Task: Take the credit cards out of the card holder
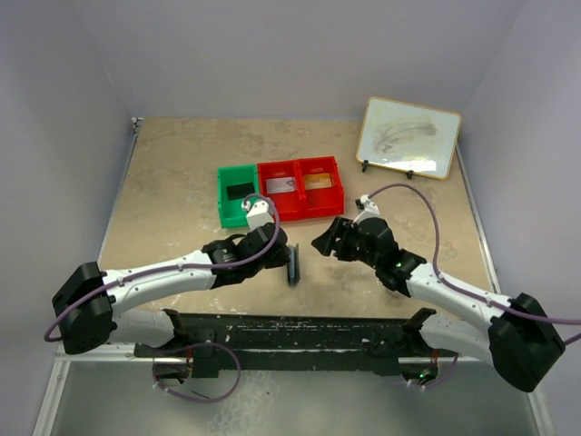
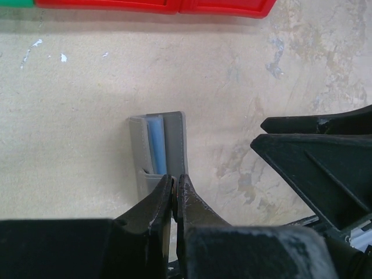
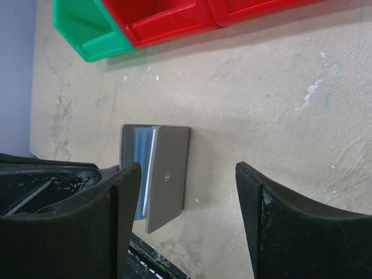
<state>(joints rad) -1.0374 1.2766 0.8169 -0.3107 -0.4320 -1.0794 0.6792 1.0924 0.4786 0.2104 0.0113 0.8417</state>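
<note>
The card holder [image 1: 292, 263] is held up above the desk [image 1: 172, 182], near of the red bins [image 1: 300, 165]. It is ajar, with a blue card [image 2: 156, 145] between its leaves and its long axis running near to far. The left pincer [image 1: 283, 255] is clenched on it. The right pincer [image 1: 320, 243], released and empty, sits just right of it, seemingly better placed to draw the card.

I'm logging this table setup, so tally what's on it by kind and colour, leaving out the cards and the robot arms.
Green rectangular plastic bin: 1
Red rectangular plastic bins: 2
Flat grey hinged card holder: 1
Wood-framed whiteboard: 1
Total: 5
</note>
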